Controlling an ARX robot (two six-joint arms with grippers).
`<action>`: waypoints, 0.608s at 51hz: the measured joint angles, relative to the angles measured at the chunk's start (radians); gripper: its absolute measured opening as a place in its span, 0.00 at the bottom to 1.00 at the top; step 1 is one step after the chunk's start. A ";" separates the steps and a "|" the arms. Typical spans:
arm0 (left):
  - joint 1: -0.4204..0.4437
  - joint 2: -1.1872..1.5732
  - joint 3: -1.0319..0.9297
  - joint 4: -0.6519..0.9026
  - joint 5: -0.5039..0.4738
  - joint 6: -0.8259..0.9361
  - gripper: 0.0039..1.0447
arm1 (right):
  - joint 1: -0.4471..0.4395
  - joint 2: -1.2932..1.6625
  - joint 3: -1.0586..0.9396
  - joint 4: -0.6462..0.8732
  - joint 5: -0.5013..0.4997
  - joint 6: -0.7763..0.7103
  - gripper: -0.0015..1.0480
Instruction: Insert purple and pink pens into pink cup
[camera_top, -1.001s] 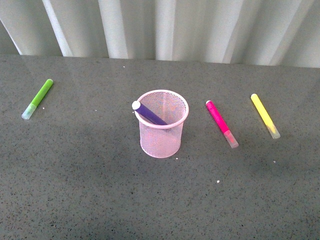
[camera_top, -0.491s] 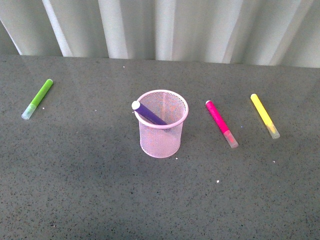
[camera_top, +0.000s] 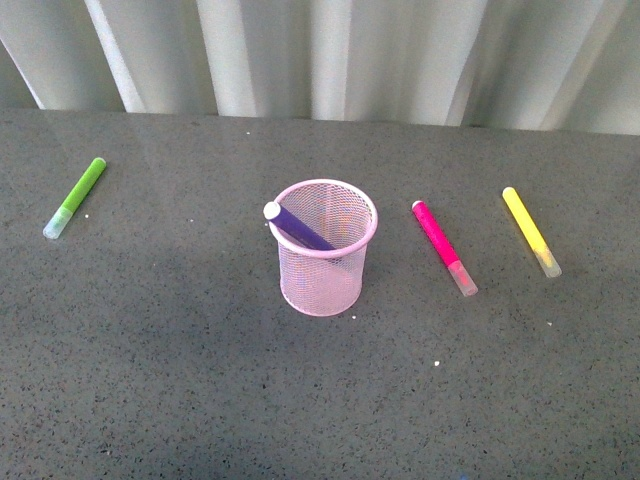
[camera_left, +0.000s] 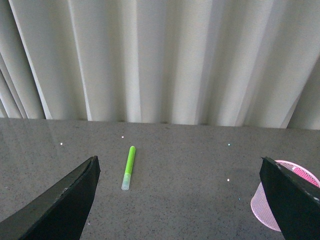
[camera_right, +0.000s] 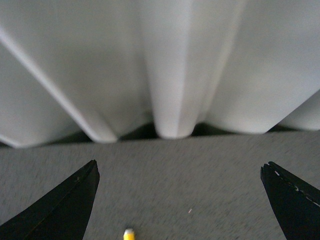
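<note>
The pink cup (camera_top: 323, 250) stands upright in the middle of the grey table. The purple pen (camera_top: 296, 227) leans inside it, its white end over the left rim. To the right of the cup the pink pen (camera_top: 443, 246) lies flat on the table. Neither arm shows in the front view. My left gripper (camera_left: 180, 172) is open above the table, and the pink cup (camera_left: 280, 202) sits partly behind its finger. My right gripper (camera_right: 180, 172) is open too, facing the curtain, with nothing between its fingers.
A lime-green marker (camera_top: 75, 197) lies far left, also the green marker (camera_left: 128, 167) in the left wrist view. A yellow marker (camera_top: 530, 231) lies far right; the yellow marker tip (camera_right: 129, 234) shows in the right wrist view. A pleated white curtain (camera_top: 330, 55) backs the table.
</note>
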 joint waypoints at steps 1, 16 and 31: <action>0.000 0.000 0.000 0.000 0.000 0.000 0.94 | 0.011 0.012 0.003 -0.016 -0.005 0.002 0.93; 0.000 0.000 0.000 0.000 0.000 0.000 0.94 | 0.210 -0.005 -0.204 -0.033 -0.185 0.085 0.93; 0.000 0.000 0.000 0.000 0.000 0.000 0.94 | 0.242 0.106 -0.241 -0.025 -0.180 0.116 0.93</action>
